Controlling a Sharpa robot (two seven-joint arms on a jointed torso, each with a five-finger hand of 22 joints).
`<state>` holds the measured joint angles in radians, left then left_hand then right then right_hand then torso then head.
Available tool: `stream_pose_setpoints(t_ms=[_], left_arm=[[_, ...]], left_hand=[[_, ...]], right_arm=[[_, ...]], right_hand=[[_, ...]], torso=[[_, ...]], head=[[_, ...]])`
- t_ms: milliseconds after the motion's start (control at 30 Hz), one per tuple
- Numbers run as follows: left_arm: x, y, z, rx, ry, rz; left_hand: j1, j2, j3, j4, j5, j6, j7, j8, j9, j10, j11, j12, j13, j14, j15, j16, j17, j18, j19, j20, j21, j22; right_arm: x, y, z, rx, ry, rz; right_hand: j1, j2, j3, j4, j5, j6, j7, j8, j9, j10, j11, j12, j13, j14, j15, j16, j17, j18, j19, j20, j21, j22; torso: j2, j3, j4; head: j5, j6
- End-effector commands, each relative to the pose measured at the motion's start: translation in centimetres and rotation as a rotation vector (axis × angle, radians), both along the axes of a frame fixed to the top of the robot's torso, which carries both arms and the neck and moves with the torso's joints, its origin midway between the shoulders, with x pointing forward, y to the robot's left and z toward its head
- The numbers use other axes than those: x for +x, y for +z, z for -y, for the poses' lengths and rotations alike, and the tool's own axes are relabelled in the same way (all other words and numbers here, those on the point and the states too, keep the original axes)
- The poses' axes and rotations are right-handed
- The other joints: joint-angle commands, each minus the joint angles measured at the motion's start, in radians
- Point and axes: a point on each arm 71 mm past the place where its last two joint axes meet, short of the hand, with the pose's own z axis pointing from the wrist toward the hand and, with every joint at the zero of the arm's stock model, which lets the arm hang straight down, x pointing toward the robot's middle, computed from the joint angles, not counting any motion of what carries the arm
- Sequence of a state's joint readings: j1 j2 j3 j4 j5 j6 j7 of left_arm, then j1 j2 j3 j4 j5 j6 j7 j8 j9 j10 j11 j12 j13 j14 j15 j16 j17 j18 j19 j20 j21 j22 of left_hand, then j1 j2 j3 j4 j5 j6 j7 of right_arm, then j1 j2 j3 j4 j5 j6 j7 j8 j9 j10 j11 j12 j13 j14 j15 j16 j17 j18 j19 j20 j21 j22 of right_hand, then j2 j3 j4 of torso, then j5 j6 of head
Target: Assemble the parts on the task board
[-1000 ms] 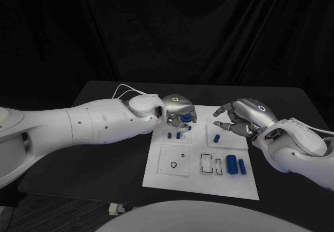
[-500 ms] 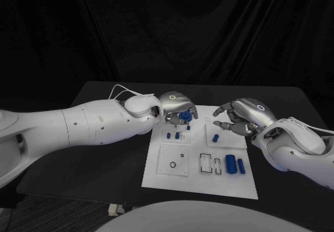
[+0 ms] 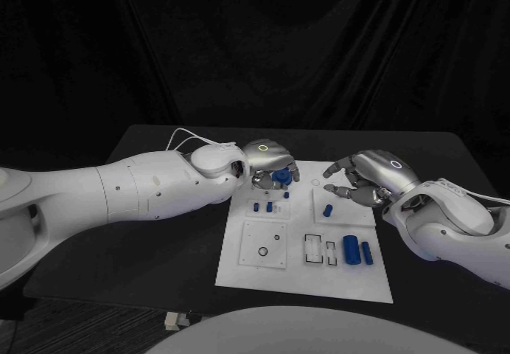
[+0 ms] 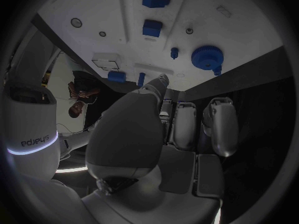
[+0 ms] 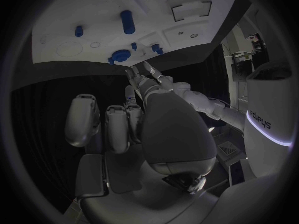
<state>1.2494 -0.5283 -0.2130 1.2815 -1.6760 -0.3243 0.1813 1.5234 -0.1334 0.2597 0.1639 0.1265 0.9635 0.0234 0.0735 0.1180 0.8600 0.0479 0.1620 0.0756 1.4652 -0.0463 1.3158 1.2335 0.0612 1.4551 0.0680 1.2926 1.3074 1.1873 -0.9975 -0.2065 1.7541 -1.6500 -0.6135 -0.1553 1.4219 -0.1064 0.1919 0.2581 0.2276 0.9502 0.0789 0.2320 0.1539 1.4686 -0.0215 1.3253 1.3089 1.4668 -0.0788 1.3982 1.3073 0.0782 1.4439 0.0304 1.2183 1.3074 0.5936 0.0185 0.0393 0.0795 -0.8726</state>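
Parts, small and blue, sit on the white task board (image 3: 303, 276) in the middle of the black table (image 3: 159, 243). The board's near edge is close to the table's front edge, and bare table lies on both sides of it.

The left hand (image 3: 270, 158) hangs over the far left corner of the board. Its fingers are bent, apart from a round blue knob (image 3: 283, 177). The head view looks like the fingers hold the knob, but the left wrist view shows the knob (image 4: 207, 56) apart from the fingertips, so it is not gripped.

The right hand (image 3: 367, 177) hangs over the far right part of the board. Its fingers are bent and spread, and nothing is in them. A short blue peg (image 3: 329, 211) stands just below it.

Two small blue blocks (image 3: 264, 208) sit side by side near the left hand. Two long blue cylinders (image 3: 360, 251) lie side by side near the board's right edge, next to two empty slots (image 3: 323, 249).
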Motion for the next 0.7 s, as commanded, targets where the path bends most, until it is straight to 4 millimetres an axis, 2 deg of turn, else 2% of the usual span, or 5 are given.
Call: stream_pose_setpoints(t_ms=[33,333,400,500,700], left_arm=[[0.0,-0.1,0.3,0.017,-0.024,-0.017],[-0.1,0.2,-0.2,-0.025,-0.046,0.022],[-0.4,0.5,-0.7,-0.052,-0.063,0.045],[-0.9,0.9,-1.4,-0.090,-0.084,0.077],[-2.4,1.0,-4.0,-0.068,-0.089,0.028]], left_hand=[[-0.004,0.011,0.001,-0.005,-0.005,0.011,0.006,0.001,-0.002,0.017,-0.004,0.010,0.000,0.009,0.000,0.004,-0.001,0.001,-0.006,-0.002,-0.006,0.179],[-0.020,0.022,0.005,-0.019,0.022,0.036,0.011,-0.002,-0.013,0.216,-0.044,0.350,0.215,0.007,-0.034,0.023,0.010,-0.002,-0.005,-0.024,-0.008,0.183],[-0.036,0.039,0.014,-0.022,0.041,0.054,0.015,-0.001,-0.021,0.140,-0.060,0.876,0.739,0.017,-0.043,0.065,0.056,-0.006,0.003,-0.037,0.011,0.188],[-0.050,0.058,0.024,-0.021,0.083,0.098,0.022,0.020,-0.014,0.711,-0.078,1.409,1.495,0.090,-0.046,0.225,0.289,-0.018,0.027,-0.040,0.075,0.206],[-0.095,0.056,0.047,-0.011,0.069,0.119,0.023,0.028,-0.002,0.711,-0.065,1.409,1.495,0.106,-0.019,0.255,0.337,-0.048,0.089,-0.027,0.219,0.246]], right_arm=[[-0.1,-0.2,0.0,0.000,0.003,-0.003],[-0.2,-0.4,0.1,0.004,0.001,-0.012],[-0.2,-0.5,0.2,0.004,0.000,-0.013],[-0.3,-0.5,0.2,0.004,-0.001,-0.014],[-0.3,-0.6,0.4,0.005,-0.003,-0.015]], right_hand=[[-0.008,0.000,-0.002,0.006,-0.006,-0.005,-0.001,-0.007,-0.001,0.036,-0.001,0.001,0.037,0.059,-0.005,-0.005,0.040,-0.009,0.009,0.000,0.005,0.168],[-0.009,0.001,-0.003,0.007,-0.007,-0.006,0.000,-0.008,-0.002,0.037,0.001,0.003,0.039,0.060,-0.005,-0.004,0.042,-0.009,0.009,0.000,0.005,0.168],[-0.009,0.001,-0.002,0.007,-0.007,-0.005,0.000,-0.008,-0.002,0.037,0.001,0.005,0.040,0.060,-0.004,-0.005,0.041,-0.009,0.010,0.000,0.006,0.168],[-0.008,0.003,-0.002,0.007,-0.007,-0.005,0.000,-0.008,-0.002,0.038,0.001,0.006,0.041,0.060,-0.004,-0.004,0.041,-0.009,0.009,0.000,0.005,0.168],[-0.007,0.004,-0.001,0.007,-0.006,-0.004,0.000,-0.008,-0.002,0.038,0.002,0.007,0.042,0.060,-0.004,-0.004,0.042,-0.009,0.010,0.000,0.005,0.168]], torso=[[0.000,-0.0001,-0.0005],[0.002,0.0001,0.0002],[0.002,0.0001,-0.0001],[0.001,0.0001,-0.0005],[0.001,0.0000,-0.0004]], head=[[-0.001,0.000],[-0.010,0.000],[-0.010,0.000],[-0.014,0.000],[-0.025,0.000]])
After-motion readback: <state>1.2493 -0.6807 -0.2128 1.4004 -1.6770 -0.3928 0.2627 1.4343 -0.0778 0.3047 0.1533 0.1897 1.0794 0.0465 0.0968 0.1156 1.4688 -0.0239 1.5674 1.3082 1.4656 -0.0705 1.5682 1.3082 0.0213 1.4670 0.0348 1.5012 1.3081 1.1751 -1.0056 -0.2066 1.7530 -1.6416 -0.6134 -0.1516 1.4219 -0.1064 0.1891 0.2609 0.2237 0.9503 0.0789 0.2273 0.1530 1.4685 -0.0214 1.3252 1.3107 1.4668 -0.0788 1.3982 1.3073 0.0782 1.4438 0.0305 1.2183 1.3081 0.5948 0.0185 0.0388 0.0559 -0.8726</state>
